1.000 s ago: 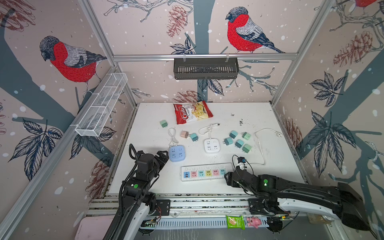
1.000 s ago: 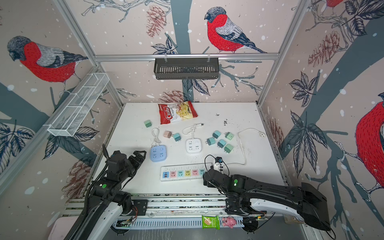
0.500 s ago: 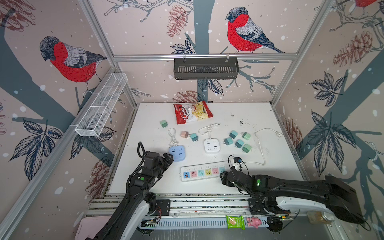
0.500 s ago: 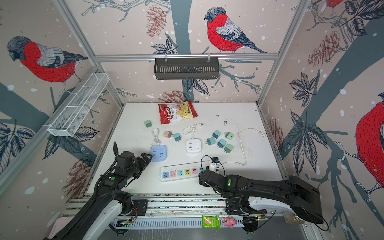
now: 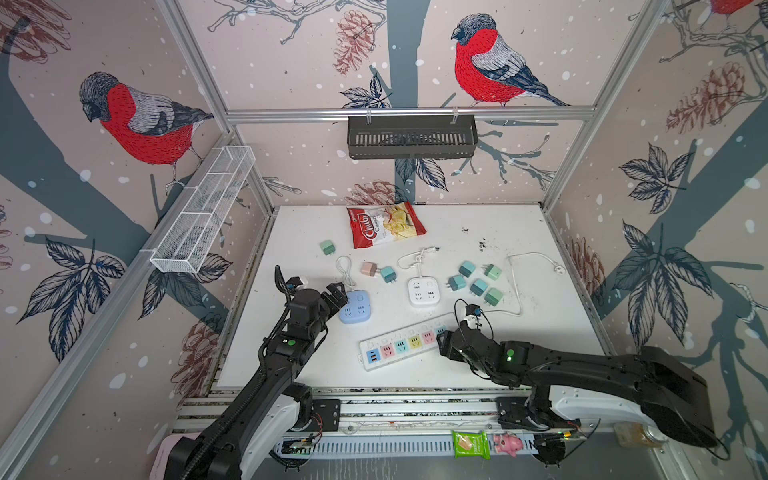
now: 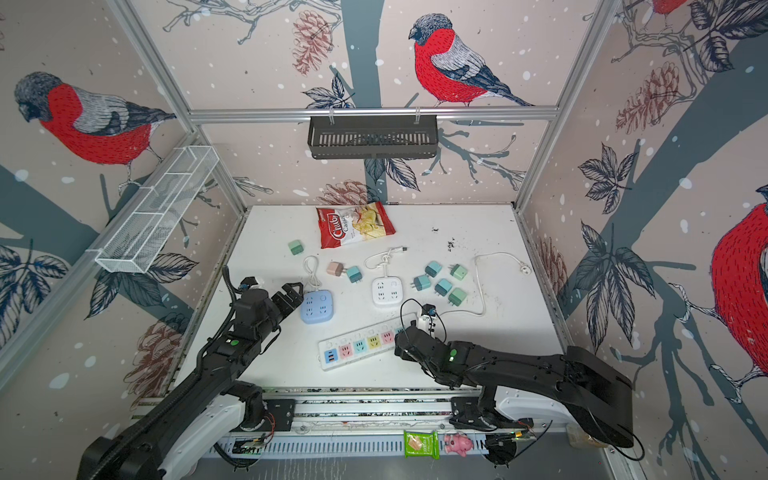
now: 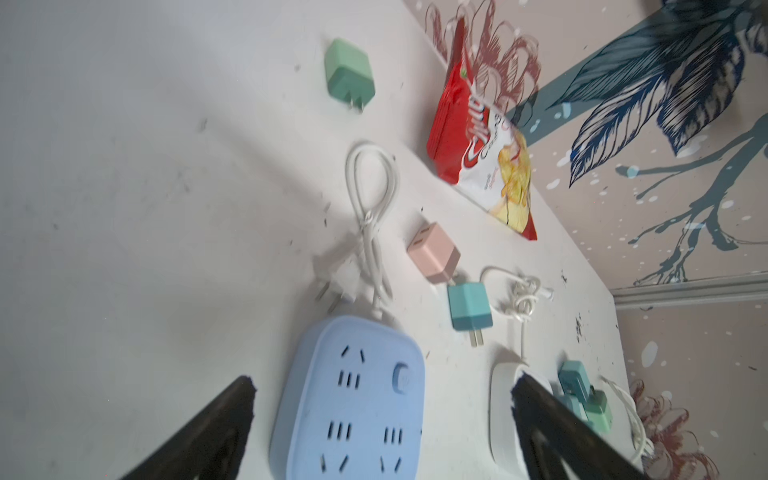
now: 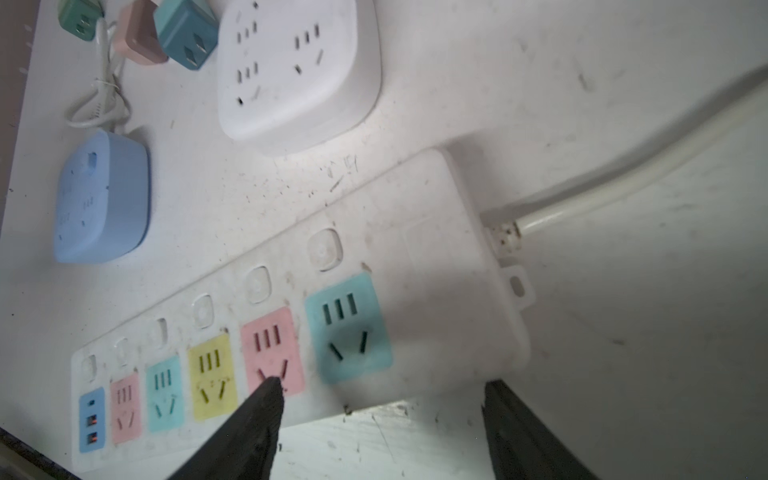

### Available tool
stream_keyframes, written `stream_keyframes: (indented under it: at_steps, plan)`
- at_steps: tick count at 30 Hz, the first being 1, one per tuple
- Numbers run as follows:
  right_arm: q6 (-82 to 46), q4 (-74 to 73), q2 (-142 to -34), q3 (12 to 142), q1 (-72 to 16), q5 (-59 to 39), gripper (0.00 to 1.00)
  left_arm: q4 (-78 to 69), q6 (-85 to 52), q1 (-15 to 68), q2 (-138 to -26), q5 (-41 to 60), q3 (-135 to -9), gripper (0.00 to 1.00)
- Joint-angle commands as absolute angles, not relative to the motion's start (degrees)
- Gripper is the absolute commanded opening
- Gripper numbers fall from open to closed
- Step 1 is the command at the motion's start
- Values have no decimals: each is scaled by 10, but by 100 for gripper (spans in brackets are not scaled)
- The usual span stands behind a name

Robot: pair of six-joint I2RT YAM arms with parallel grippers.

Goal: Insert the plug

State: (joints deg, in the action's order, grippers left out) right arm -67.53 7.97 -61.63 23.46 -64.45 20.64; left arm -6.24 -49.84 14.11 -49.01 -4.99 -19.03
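Observation:
Several small cube plugs lie loose on the white table: a green one (image 5: 327,247), a pink one (image 5: 368,269) touching a teal one (image 5: 388,274), and a cluster (image 5: 478,286) at the right. My left gripper (image 5: 338,291) (image 7: 382,382) is open, with the blue square socket block (image 5: 355,307) (image 7: 353,399) just ahead between its fingers' lines. My right gripper (image 5: 441,338) (image 8: 381,385) is open and empty at the cord end of the long white strip (image 5: 399,347) (image 8: 291,332) with coloured sockets. Neither gripper holds a plug.
A white square socket block (image 5: 424,291) sits between the blue block and the plug cluster. The strip's white cord (image 5: 517,286) loops to the right. A chips bag (image 5: 386,224) lies at the back. A black basket (image 5: 411,135) and a wire basket (image 5: 203,208) hang on the walls.
My left arm has reached forward, up to the blue block. My right gripper has slid left along the table to the strip's end.

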Motion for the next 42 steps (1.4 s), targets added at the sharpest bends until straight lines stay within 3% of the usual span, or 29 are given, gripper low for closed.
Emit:
stream_keyframes:
  at_steps: [1,4,9,14,19,24,29,42]
  plan:
    - [-676,193,-562,260,-639,294,80,-205,-454,143,-553,-120,-215,97]
    - [-627,193,-509,276,-603,308,83,-280,-431,153,-654,-124,-254,97]
    - [-542,152,-525,310,-451,211,82,-421,-392,182,-769,-141,-281,97]
    - [-495,97,-608,342,-355,141,78,-442,-335,210,-878,-156,-370,97]
    - [-474,75,-709,394,-328,126,78,-691,-190,251,-960,-148,-358,97]
    - [-464,63,-813,451,-312,89,75,-517,-198,251,-1044,-161,-520,97]
    - [-451,59,-883,494,-308,81,72,-518,-178,252,-1094,-136,-582,97]
    - [-436,30,-933,504,-289,74,71,-438,-141,261,-1194,-178,-737,98]
